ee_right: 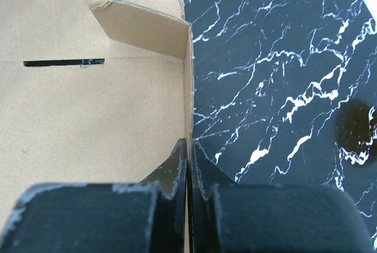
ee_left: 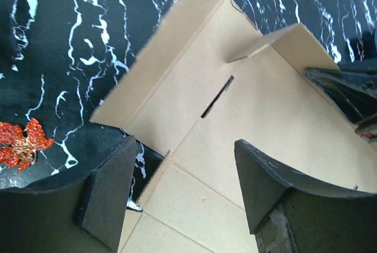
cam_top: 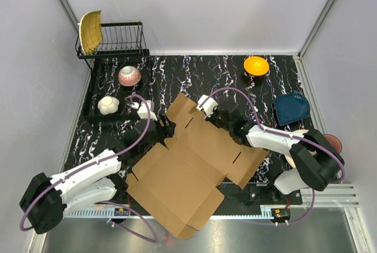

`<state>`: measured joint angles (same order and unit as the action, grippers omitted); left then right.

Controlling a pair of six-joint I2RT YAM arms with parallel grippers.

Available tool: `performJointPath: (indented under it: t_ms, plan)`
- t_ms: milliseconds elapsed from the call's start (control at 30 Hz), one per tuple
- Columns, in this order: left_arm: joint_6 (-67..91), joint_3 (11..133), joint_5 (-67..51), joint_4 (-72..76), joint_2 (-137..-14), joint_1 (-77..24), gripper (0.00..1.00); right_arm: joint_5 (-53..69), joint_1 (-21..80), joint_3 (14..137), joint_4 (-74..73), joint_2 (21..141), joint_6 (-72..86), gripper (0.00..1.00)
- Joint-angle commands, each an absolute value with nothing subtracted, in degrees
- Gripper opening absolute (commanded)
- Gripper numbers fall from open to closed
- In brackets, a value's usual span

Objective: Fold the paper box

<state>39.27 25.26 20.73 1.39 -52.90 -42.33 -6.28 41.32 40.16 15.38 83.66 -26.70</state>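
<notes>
The paper box [cam_top: 188,170] is a large brown cardboard sheet lying mostly flat on the black marbled table, with creases, slots and a small tab raised at its far side. My left gripper [cam_top: 166,130] is open and hovers over the box's left edge; in the left wrist view [ee_left: 182,188] its fingers straddle a crease of the box [ee_left: 247,117] without touching it. My right gripper [cam_top: 227,120] is shut on the box's upright far side wall; in the right wrist view [ee_right: 188,153] the thin cardboard edge [ee_right: 187,88] runs between the closed fingers.
A black dish rack [cam_top: 121,40] with a yellow dish [cam_top: 90,31] stands at the back left. A black tray [cam_top: 88,103] holds a pink bowl [cam_top: 129,76] and a white bowl [cam_top: 108,105]. An orange bowl [cam_top: 256,65] and a blue dish [cam_top: 291,108] sit at the right.
</notes>
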Motion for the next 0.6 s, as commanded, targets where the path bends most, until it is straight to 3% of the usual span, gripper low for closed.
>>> performJointPath:
  t_ms: [0,133,267,400,500,567]
  plan:
    - [37.53,28.83,20.74,-5.18,-54.48,-45.0,0.7,-4.66,41.75,41.57,13.98,83.58,-25.31,0.0]
    - [38.93,28.3,18.55,-5.63,-58.7,-45.17,0.62,-4.75,41.84,42.01,14.06,84.81,-24.96,0.0]
    - [39.55,29.97,16.26,-6.94,-65.2,-46.31,0.38,-5.89,41.84,42.36,13.71,84.99,-25.57,0.0]
    - [39.73,30.06,16.88,-5.98,-66.53,-48.43,0.24,-5.63,41.92,42.28,13.54,84.99,-25.4,0.0]
    - [39.29,29.53,15.83,-3.35,-66.18,-49.83,0.15,-5.71,41.92,42.27,13.8,85.17,-25.31,0.0]
    - [38.68,29.62,15.73,-2.12,-66.01,-51.85,0.15,-5.71,41.92,42.28,13.97,85.34,-25.14,0.0]
